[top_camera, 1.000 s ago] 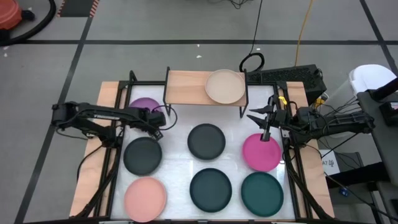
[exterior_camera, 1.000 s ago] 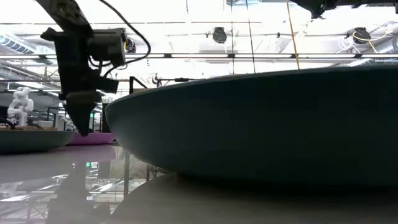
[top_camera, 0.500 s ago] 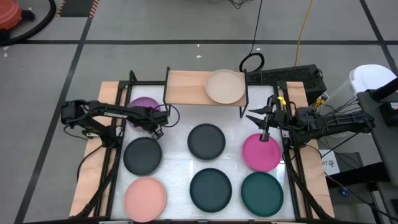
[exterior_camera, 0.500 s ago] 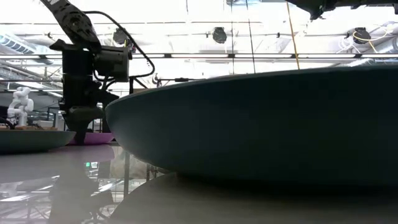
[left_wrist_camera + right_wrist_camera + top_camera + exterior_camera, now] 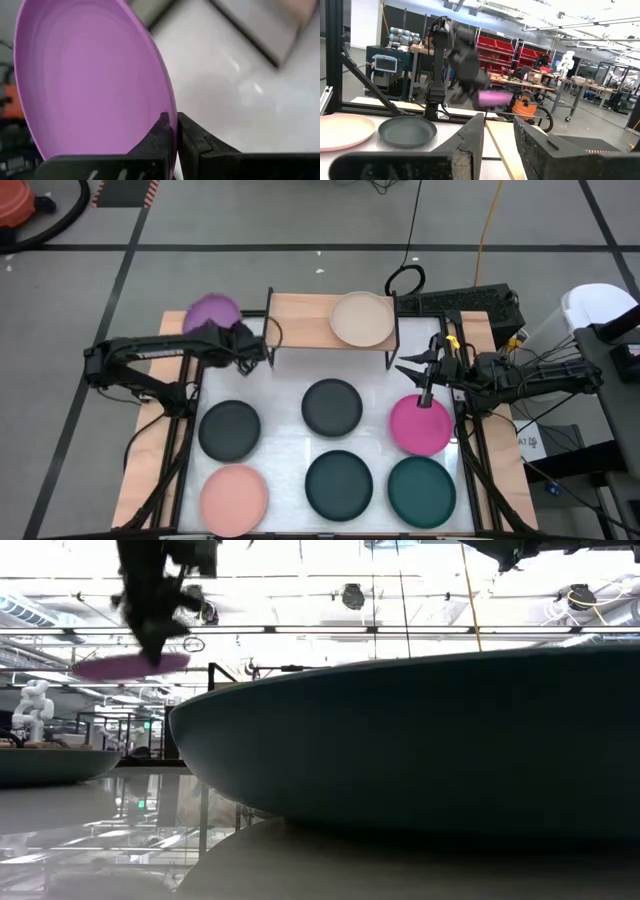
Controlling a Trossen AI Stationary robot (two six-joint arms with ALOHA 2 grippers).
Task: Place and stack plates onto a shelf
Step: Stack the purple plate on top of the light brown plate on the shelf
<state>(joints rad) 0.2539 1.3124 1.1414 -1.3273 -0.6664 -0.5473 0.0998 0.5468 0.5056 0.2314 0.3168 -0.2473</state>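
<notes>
My left gripper (image 5: 238,338) is shut on the purple plate (image 5: 210,312) and holds it in the air, left of the shelf (image 5: 300,322); the low view shows that plate (image 5: 130,665) well above the table. A beige plate (image 5: 362,319) rests on the shelf's wooden top. The magenta plate (image 5: 420,426) lies flat on the white table, and my right gripper (image 5: 413,380) hovers open over its far edge. The teal plate (image 5: 421,491), the light pink plate (image 5: 233,499) and three dark plates (image 5: 332,407) also lie flat on the table. My left gripper (image 5: 174,122) pinches the purple plate's rim (image 5: 167,102) between its two fingers (image 5: 159,137), one on the plate's inner face and one on its underside. In the low view the fingers come down from above. The plate is lifted clear and close to level.
Black frame rails (image 5: 190,405) run along the table's left and right edges. The shelf's black legs (image 5: 268,330) stand close to the held plate. The left half of the shelf top (image 5: 295,320) is bare wood. A dark plate (image 5: 420,740) fills most of the low view.
My left gripper has risen from table height, carrying the purple plate with it. The plate lay flat on the table's far left corner; it now hangs clear of the table, shifted toward the far left.
</notes>
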